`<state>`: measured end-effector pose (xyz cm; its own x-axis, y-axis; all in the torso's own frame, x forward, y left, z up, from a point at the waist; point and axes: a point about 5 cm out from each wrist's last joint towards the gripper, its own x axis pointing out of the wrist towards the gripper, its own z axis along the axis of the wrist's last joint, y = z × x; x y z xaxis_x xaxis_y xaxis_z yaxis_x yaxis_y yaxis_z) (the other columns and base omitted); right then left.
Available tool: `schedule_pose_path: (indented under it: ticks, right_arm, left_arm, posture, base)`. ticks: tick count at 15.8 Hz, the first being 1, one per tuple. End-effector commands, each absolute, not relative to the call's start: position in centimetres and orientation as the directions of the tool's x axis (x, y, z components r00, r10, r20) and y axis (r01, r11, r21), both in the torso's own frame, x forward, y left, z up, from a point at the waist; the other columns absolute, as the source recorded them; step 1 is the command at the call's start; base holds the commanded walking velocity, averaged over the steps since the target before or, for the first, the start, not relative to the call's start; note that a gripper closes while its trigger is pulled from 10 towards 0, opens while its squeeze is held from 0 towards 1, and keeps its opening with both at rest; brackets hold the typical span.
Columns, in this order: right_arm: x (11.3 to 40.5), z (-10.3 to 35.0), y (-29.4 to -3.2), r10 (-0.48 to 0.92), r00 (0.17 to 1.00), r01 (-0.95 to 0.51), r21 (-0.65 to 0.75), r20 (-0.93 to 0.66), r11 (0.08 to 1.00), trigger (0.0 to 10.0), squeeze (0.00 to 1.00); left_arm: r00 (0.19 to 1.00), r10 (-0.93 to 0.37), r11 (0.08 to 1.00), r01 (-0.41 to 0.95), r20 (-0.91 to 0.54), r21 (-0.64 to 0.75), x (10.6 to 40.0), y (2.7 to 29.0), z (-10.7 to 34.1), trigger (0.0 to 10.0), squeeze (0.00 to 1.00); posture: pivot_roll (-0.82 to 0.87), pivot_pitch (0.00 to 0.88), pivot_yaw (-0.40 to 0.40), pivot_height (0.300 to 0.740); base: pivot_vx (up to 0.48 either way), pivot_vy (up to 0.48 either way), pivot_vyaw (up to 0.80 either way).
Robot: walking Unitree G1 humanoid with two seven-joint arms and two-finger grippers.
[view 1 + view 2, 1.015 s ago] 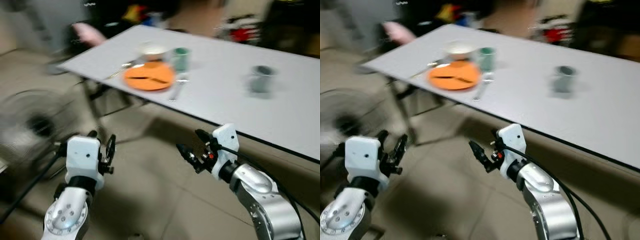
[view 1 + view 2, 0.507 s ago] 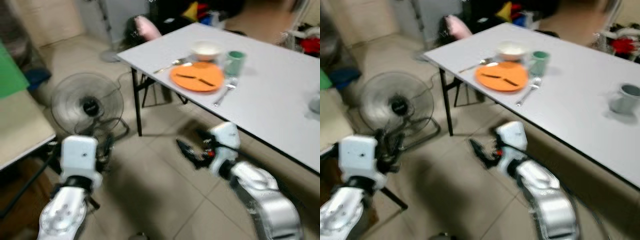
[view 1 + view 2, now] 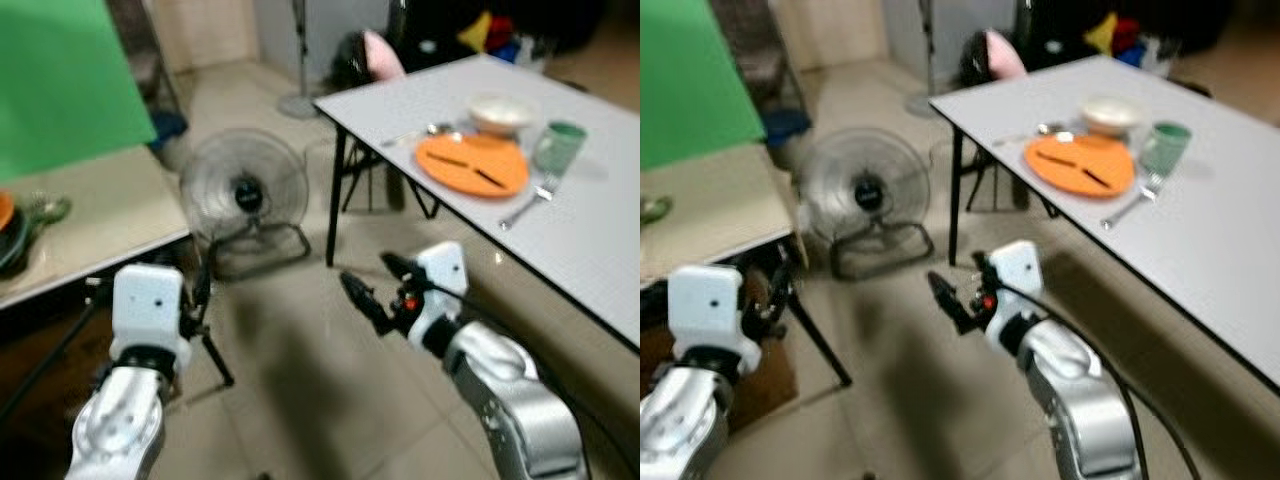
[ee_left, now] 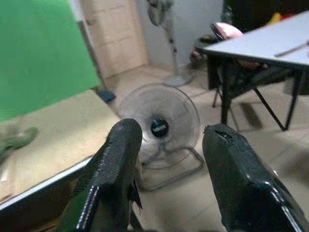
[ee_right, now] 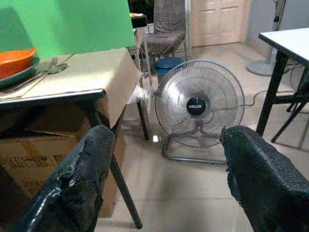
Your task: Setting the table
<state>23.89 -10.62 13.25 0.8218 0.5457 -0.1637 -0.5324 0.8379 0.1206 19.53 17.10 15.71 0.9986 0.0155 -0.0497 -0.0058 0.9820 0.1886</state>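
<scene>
Both arms are held above table height over the tiled floor, with nothing gripped. The left gripper [image 4: 166,159] is seen with its jaws spread apart and empty, as is the right gripper [image 5: 166,179], whose jaws are set wide. A floor fan [image 3: 244,194] is seen ahead between two tables. On the white table [image 3: 600,240] at the right, an orange plate [image 3: 472,164] is laid, with a white bowl [image 3: 500,112] behind it, a green cup [image 3: 558,147] just beside it and a fork [image 3: 524,204] near its edge. A beige table [image 3: 90,215] at the left carries dishes [image 5: 17,65].
</scene>
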Motion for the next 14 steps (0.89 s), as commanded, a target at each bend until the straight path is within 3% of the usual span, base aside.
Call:
schedule_pose_path:
  ticks: [1, 3, 9, 14]
  right_arm:
    - [24.1, 13.3, -11.4, 0.5, 0.849, -0.486, 0.12, -0.17, 0.866, 10.0, 0.0]
    - [24.8, 13.0, -12.3, 0.398, 0.9, -0.372, 0.166, -0.177, 0.913, 10.0, 0.0]
    - [26.1, 13.4, -14.8, 0.187, 0.974, -0.175, 0.103, -0.125, 0.979, 10.0, 0.0]
    - [26.0, 13.5, -13.5, 0.272, 0.954, -0.248, 0.179, -0.124, 0.952, 10.0, 0.0]
  left_arm:
    - [0.999, 0.004, 0.983, 0.004, -0.046, 0.184, 19.5, 16.8, 15.9, 10.0, 0.0]
    - [0.999, 0.022, 0.983, -0.015, -0.04, 0.183, 19.6, 17.0, 16.0, 10.0, 0.0]
    - [0.994, 0.111, 0.974, -0.106, -0.012, 0.201, 19.1, 18.5, 16.1, 10.0, 0.0]
    - [0.989, 0.149, 0.966, -0.145, -0.003, 0.216, 18.8, 19.2, 16.4, 10.0, 0.0]
  posture:
    - [-0.03, 0.0, 0.049, 0.74]
    - [-0.03, 0.0, 0.047, 0.74]
    - [-0.03, 0.0, 0.048, 0.74]
    - [-0.01, 0.0, 0.029, 0.74]
  base:
    - [0.0, 0.262, 0.8]
    - [0.0, 0.332, 0.0]
    - [0.0, 0.349, 0.0]
    - [0.0, 0.349, 0.0]
